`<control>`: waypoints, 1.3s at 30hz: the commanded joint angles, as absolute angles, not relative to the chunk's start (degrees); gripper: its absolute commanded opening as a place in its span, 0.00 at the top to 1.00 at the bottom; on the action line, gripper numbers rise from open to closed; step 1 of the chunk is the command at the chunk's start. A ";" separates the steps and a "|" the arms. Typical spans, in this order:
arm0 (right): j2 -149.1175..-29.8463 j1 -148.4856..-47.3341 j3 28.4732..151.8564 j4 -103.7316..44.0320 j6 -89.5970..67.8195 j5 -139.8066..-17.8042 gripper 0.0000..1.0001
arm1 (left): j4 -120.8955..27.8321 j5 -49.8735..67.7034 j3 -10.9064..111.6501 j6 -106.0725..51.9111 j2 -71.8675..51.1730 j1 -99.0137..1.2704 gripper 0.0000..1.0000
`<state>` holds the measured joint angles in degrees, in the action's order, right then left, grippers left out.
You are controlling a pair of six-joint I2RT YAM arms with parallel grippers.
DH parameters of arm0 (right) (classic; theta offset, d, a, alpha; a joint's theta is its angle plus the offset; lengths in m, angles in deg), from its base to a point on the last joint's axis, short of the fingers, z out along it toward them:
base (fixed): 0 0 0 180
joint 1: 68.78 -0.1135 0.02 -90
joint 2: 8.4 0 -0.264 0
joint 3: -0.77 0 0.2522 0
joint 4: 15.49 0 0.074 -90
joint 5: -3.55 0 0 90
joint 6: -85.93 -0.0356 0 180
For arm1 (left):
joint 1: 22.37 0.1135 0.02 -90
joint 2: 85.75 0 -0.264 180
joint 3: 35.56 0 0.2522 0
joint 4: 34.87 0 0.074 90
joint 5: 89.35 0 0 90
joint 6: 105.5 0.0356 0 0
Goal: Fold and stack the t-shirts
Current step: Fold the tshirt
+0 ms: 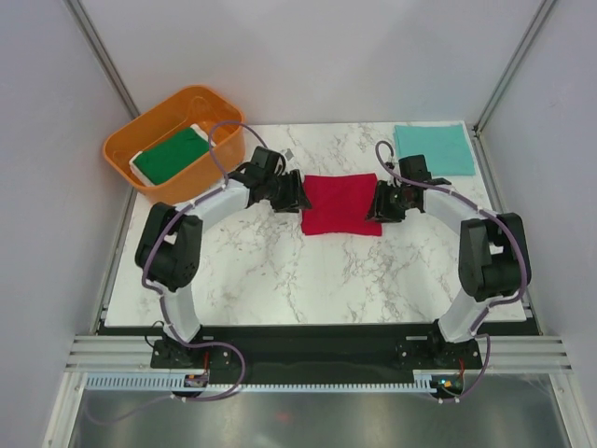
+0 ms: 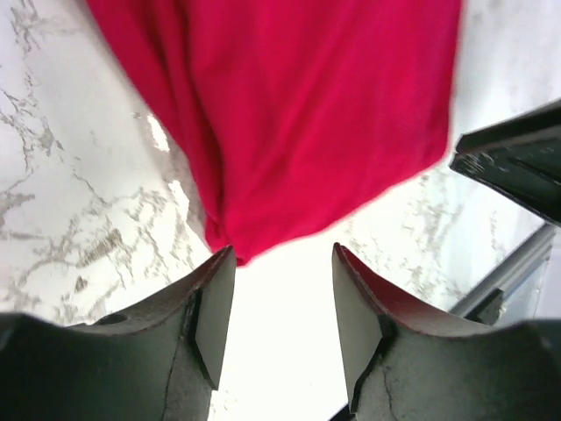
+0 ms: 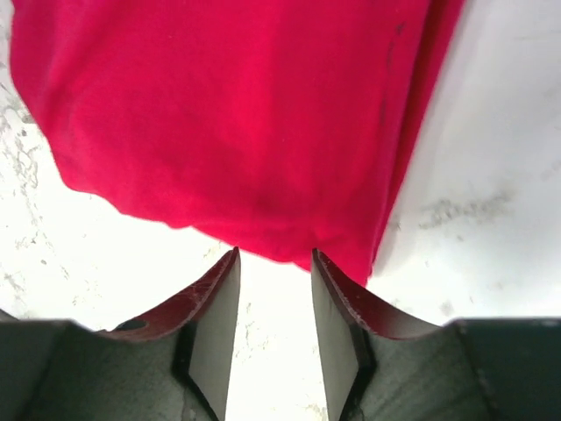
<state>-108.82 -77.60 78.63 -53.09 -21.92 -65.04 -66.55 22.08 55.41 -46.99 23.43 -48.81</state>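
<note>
The bright red t-shirt [image 1: 342, 204] lies folded into a rectangle in the middle of the marble table. My left gripper [image 1: 297, 196] is open and empty just off its left edge; the cloth [image 2: 298, 123] lies just beyond my fingertips. My right gripper [image 1: 379, 203] is open and empty just off its right edge, the red cloth [image 3: 237, 123] right in front of the tips. The teal t-shirt [image 1: 434, 147] lies folded flat at the back right corner. The dark green t-shirt [image 1: 173, 154] with a white edge lies folded in the orange tub.
The orange plastic tub [image 1: 149, 135] stands at the back left corner of the table [image 1: 280, 271]. White walls close the back and sides. The right gripper's dark body [image 2: 517, 167] shows at the right in the left wrist view.
</note>
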 commanded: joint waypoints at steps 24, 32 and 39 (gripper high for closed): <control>-105.70 -78.54 71.84 -53.52 -34.21 -77.30 0.49 | -55.14 26.68 41.57 -51.62 21.47 -51.99 0.41; -108.24 -78.63 71.83 -51.14 -32.21 -79.68 0.52 | -54.96 21.58 41.92 -51.28 24.28 -52.25 0.46; -109.22 -78.45 72.54 -51.31 -28.60 -80.99 1.00 | -56.54 19.73 42.36 -50.57 24.37 -51.20 0.98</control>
